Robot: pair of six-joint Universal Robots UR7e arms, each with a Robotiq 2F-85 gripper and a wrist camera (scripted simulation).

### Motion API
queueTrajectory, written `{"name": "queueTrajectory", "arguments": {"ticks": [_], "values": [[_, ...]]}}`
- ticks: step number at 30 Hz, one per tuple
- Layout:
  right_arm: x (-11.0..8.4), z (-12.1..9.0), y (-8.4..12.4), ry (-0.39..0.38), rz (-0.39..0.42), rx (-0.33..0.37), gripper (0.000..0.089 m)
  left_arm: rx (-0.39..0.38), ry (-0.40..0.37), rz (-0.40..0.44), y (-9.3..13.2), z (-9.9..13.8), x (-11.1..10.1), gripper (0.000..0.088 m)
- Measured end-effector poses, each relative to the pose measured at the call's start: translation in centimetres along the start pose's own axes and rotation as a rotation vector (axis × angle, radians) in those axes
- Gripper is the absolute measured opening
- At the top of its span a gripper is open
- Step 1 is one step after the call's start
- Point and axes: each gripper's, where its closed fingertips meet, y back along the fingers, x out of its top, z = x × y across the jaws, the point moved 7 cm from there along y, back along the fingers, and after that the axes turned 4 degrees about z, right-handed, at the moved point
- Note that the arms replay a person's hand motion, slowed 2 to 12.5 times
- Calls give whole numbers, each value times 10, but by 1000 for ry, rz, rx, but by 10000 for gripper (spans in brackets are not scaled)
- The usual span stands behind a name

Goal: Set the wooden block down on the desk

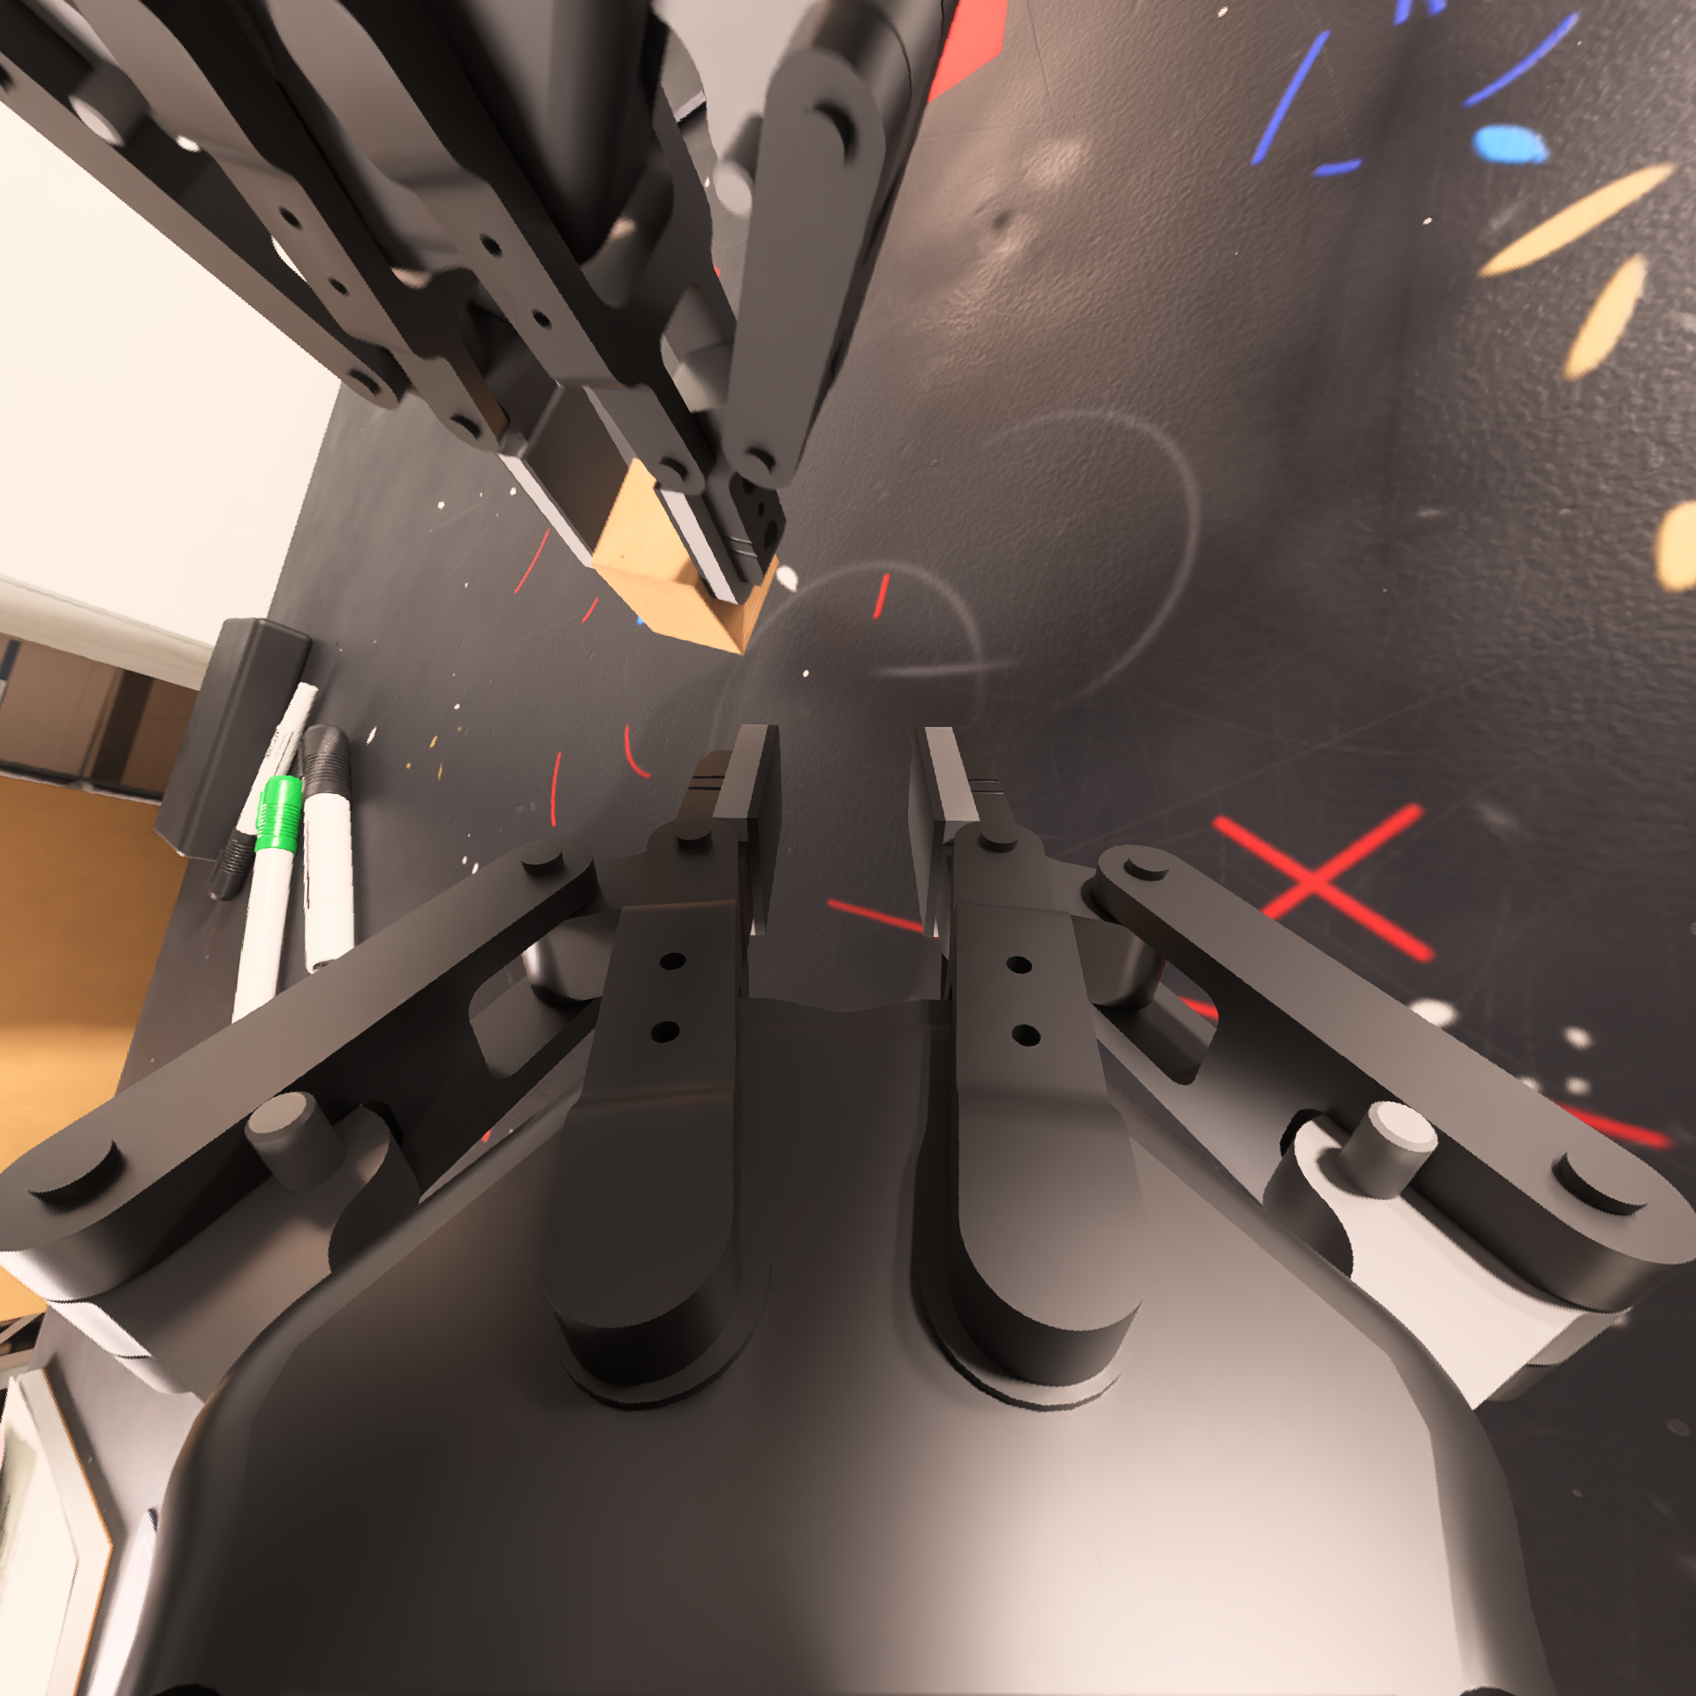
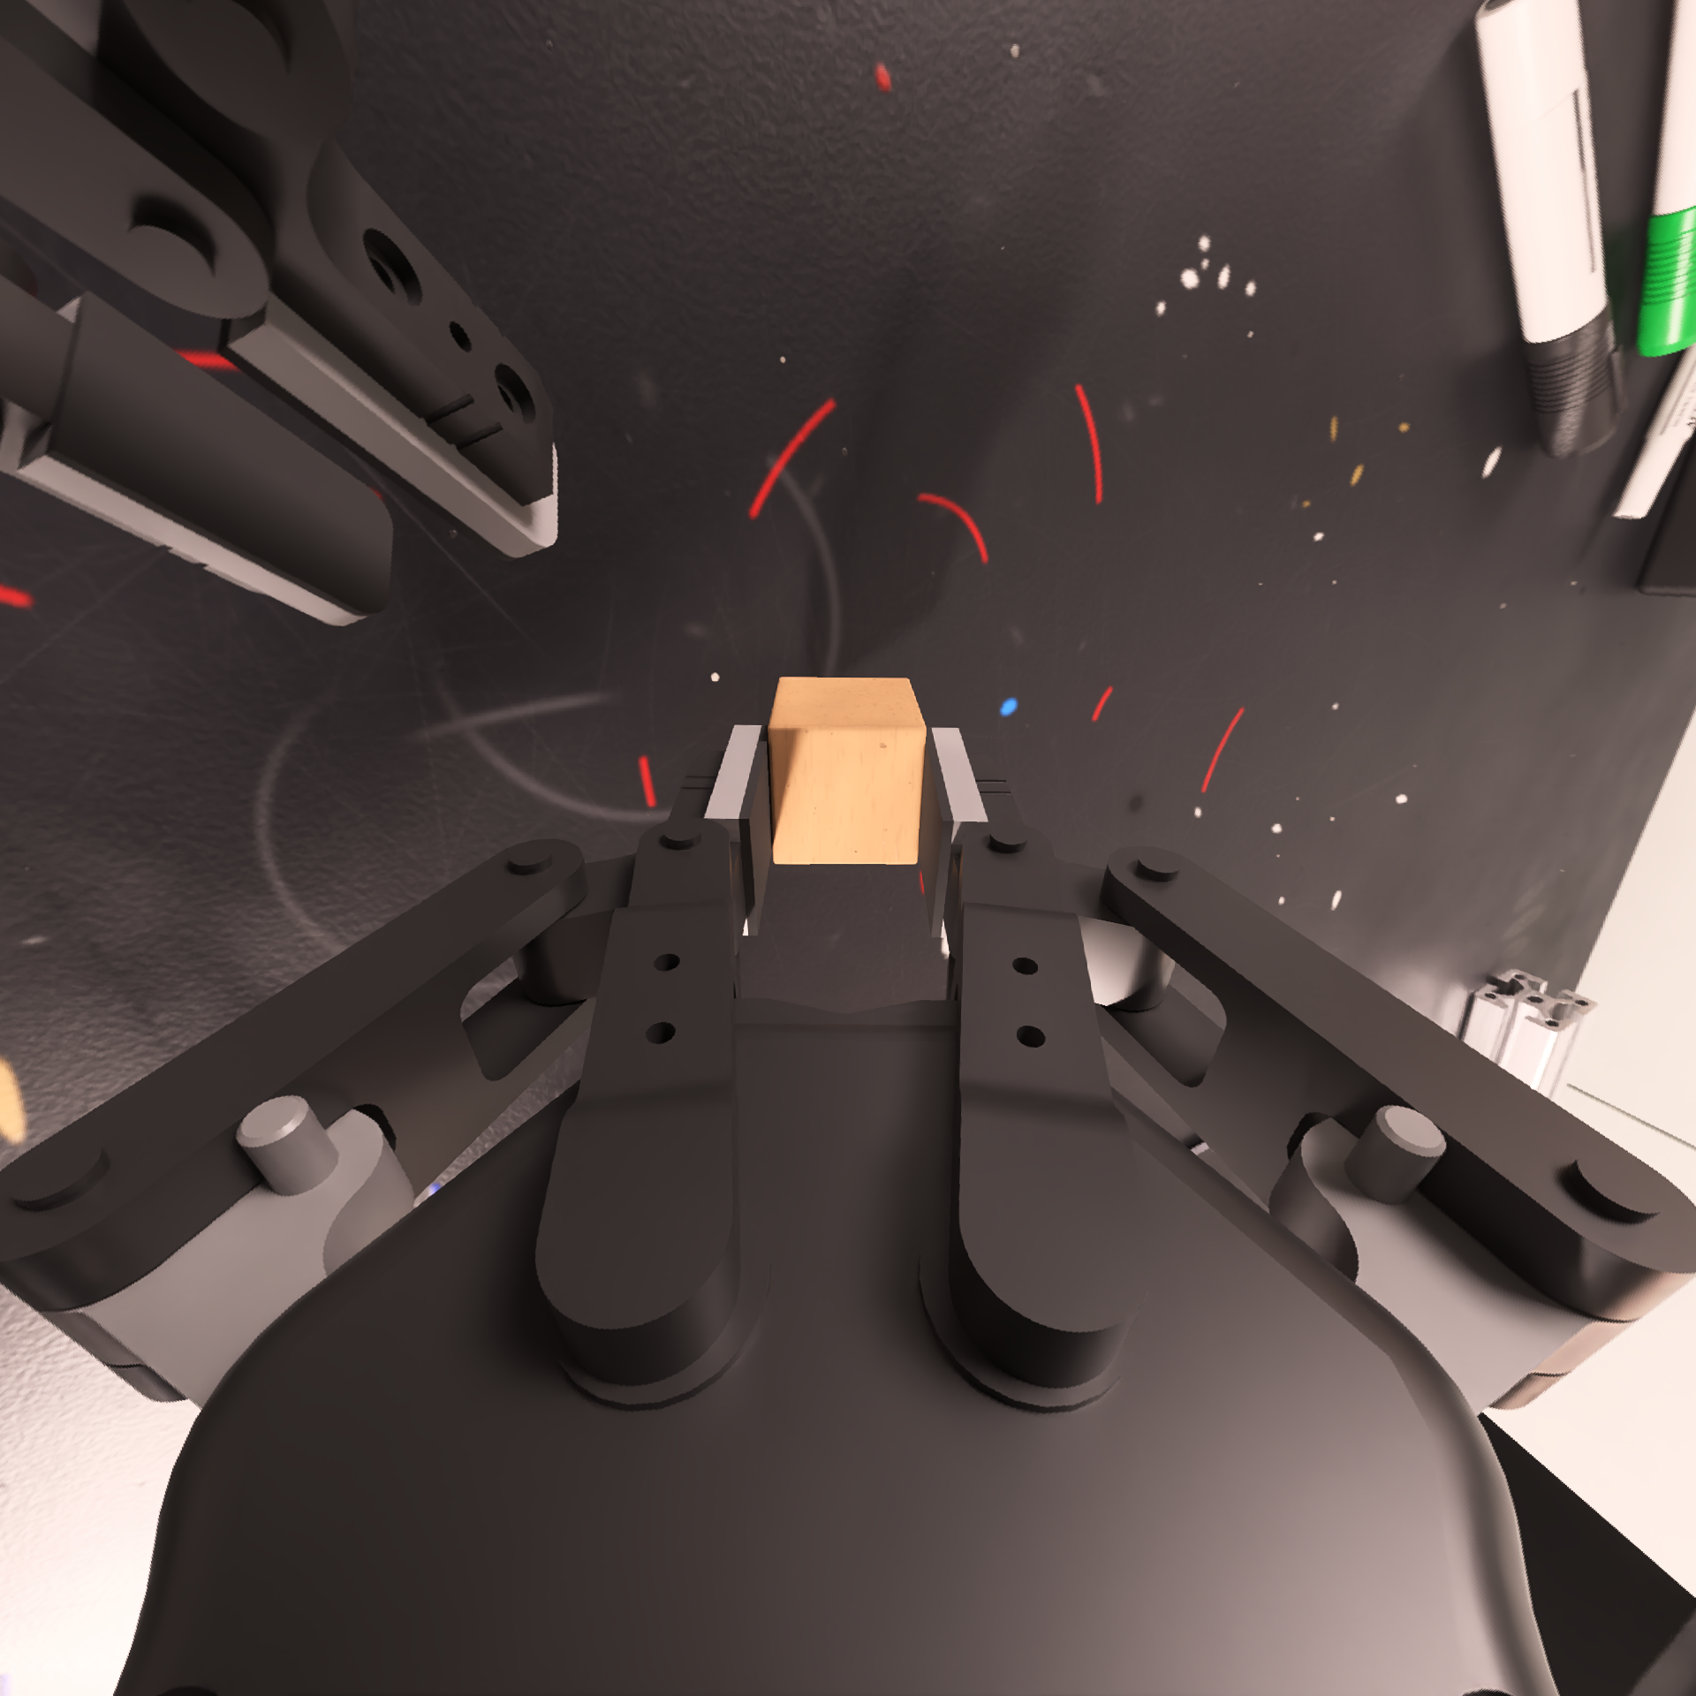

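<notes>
A light wooden block [image 2: 844, 780] sits between the fingers of my right gripper [image 2: 844, 762], which is shut on it. The left wrist view shows the same block [image 1: 679, 587] held by the right gripper [image 1: 661, 541], low over the dark, paint-flecked desk [image 1: 1193, 551]. I cannot tell whether the block touches the desk. My left gripper [image 1: 849, 762] is open and empty, its jaws parted, close in front of the block. It also shows in the right wrist view [image 2: 450, 569], at the upper left.
Several whiteboard markers [image 1: 275, 872], one with a green cap, lie beside a black box [image 1: 234, 734] near the desk's edge. They also show in the right wrist view [image 2: 1551, 229]. A red cross [image 1: 1322, 881] is drawn on the desk. Aluminium profiles [image 2: 1523, 1028] stand at the desk edge.
</notes>
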Motion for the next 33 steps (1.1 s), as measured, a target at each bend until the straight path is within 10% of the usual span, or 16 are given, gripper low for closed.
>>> {"name": "queueTrajectory", "arguments": {"ticks": [14, 23, 33], "values": [[-21, 17, 82, 16, 30, -129, 280, -3, -9, -4, 0, 0, 0, 256], [-77, 35, 133, -61, -33, -157, 280, 0, -17, -12, 0, 0, 0, 257], [-146, 21, 151, -172, -35, -29, 280, 7, -33, -22, 0, 1, 0, 261]]}}
